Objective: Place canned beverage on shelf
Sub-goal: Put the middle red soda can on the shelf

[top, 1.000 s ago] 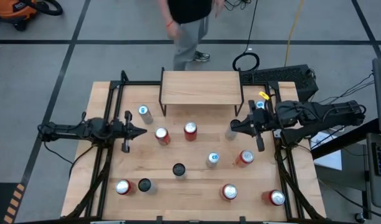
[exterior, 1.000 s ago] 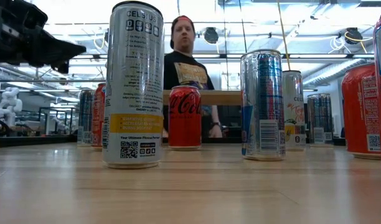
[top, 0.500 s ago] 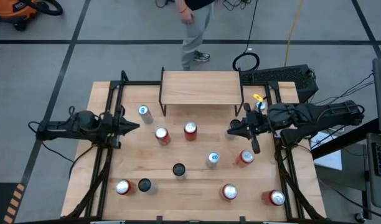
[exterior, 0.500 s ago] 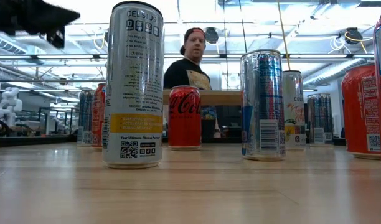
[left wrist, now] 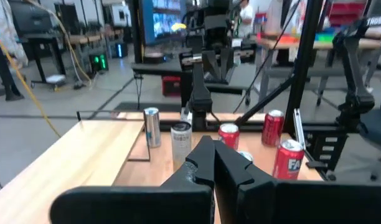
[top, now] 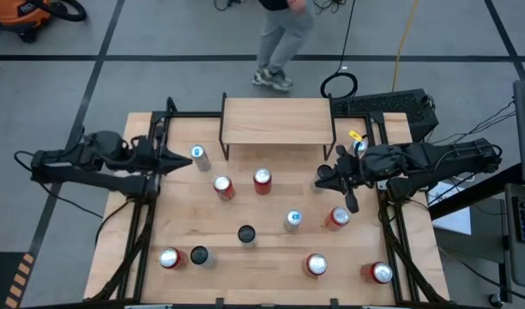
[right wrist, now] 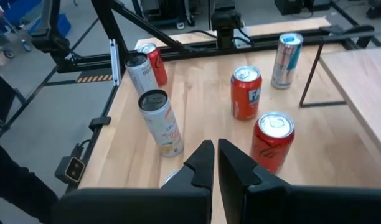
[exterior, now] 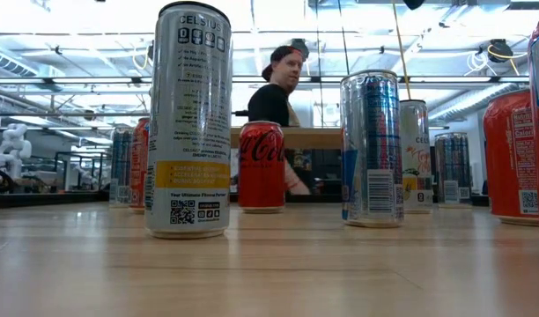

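A: What's different around the shelf (top: 278,120)?

B: The biggest shift is the left arm. It has risen higher above the table, and the left gripper (top: 172,158) now sits off the shelf's left front corner, just short of the slim silver can (top: 199,157). Its fingers are pressed together, holding nothing.

A: And the right side?

B: A smaller move. The right gripper (top: 321,178) has eased in below the shelf's right front leg, fingers closed, also empty. The red cola can (top: 262,180) stands in front of the shelf's middle, well short of it.

A: So the task?

B: Barely begun, I'd judge. The shelf top is bare and every can is on the table (top: 271,257). The person (top: 281,39) beyond the shelf is walking off.
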Motion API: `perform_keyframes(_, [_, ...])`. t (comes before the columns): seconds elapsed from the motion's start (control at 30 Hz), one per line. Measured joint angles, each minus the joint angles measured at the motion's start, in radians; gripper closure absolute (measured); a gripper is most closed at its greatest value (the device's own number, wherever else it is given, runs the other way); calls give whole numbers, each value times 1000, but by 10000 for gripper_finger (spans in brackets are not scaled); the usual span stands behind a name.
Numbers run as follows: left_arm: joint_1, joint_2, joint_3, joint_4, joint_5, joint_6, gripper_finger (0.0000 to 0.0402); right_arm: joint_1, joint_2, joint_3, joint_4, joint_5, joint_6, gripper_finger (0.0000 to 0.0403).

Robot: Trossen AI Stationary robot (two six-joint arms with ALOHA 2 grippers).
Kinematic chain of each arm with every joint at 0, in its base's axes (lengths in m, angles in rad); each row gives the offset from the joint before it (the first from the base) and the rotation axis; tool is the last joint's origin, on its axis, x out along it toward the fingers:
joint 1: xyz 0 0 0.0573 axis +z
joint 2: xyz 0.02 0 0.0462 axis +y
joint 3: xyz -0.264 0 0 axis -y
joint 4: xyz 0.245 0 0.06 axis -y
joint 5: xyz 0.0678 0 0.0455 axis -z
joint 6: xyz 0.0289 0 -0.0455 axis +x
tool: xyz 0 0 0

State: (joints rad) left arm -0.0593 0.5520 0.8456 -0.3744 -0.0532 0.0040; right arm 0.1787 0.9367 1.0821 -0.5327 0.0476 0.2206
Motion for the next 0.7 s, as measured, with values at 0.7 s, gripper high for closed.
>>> perform_keyframes(0.7, [0, 312, 203, -52, -12, -340, 402, 0, -29, 0, -111, -1, 183, 403])
